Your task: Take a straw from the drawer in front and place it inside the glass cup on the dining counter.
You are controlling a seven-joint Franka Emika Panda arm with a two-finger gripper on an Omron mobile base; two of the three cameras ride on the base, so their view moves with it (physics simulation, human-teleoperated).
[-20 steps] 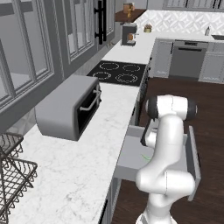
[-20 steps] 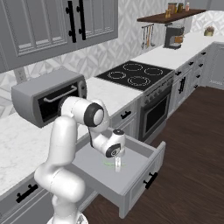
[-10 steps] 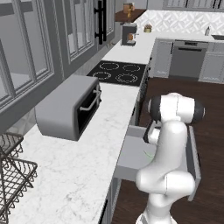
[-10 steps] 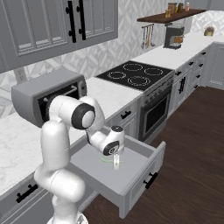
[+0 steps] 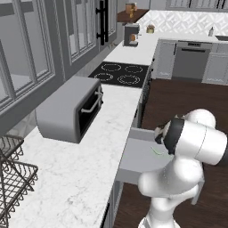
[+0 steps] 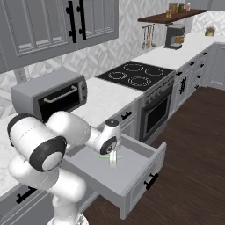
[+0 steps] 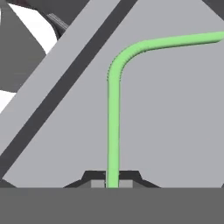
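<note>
The drawer [image 6: 141, 170] stands pulled out below the marble worktop, also seen as the drawer [image 5: 135, 156] from the other side. My gripper [image 6: 113, 161] reaches down into it and is shut on the thin light-green straw [image 6: 104, 157]. In the hand view the straw [image 7: 113, 127] rises from between the closed tips of my gripper [image 7: 112, 178] and bends off to the right above the grey drawer floor. A short piece of the straw [image 5: 157, 151] shows beside my arm in the left base view. The glass cup and the dining counter are out of view.
A grey toaster oven [image 5: 71, 109] sits on the worktop behind the drawer, with a black cooktop [image 5: 119, 74] further along and a coffee machine [image 6: 174, 35] at the far end. A wire rack [image 5: 11, 171] stands at the near left. Dark wood floor [image 6: 193, 145] lies to the right.
The arm's big upper joints have swung round and lower toward the cameras. The hand stays in the drawer, still shut on the straw.
</note>
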